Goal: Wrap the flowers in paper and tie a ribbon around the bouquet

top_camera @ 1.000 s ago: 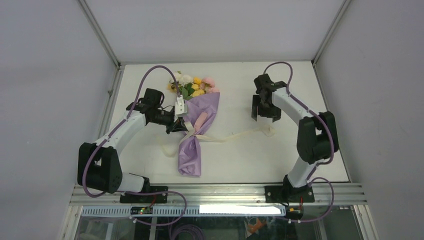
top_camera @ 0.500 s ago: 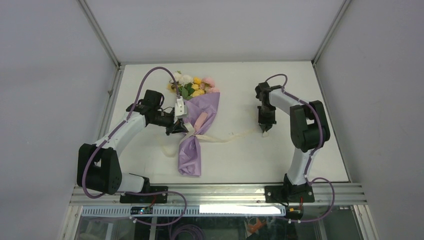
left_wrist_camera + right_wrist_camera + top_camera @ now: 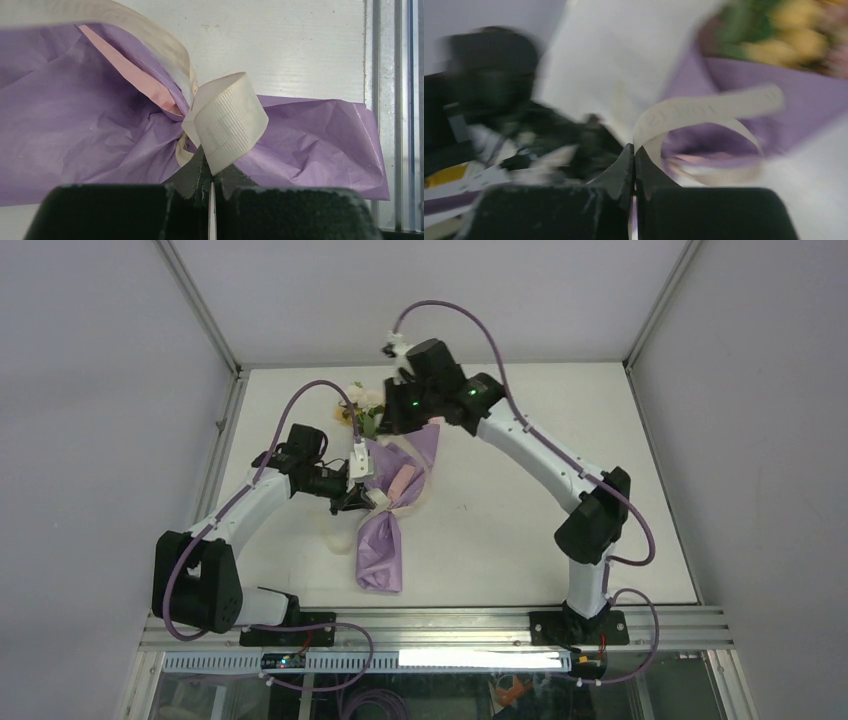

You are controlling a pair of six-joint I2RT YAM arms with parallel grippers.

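The bouquet lies left of the table's middle, its lilac paper point(image 3: 380, 550) pinched at the waist and its flowers point(image 3: 362, 400) pointing to the far side. My left gripper point(image 3: 365, 498) sits at that waist, shut on a loop of the cream ribbon point(image 3: 227, 122), with purple paper point(image 3: 310, 135) behind it. The right gripper point(image 3: 390, 426) hangs over the bouquet's wide end. In the blurred right wrist view the right gripper point(image 3: 634, 150) is shut on a ribbon point(image 3: 704, 112) strand that curves back toward the paper, with the flowers point(image 3: 794, 30) at upper right.
A short pale ribbon tail point(image 3: 340, 536) lies on the white table point(image 3: 520, 540) just left of the bouquet's stem end. The right arm arches across the table's middle. Metal frame rails run along the left side and the near edge.
The right arm swung from the table's right side to above the bouquet's flower end and its jaws closed on the ribbon end, lifting it off the table. The left gripper stayed put.
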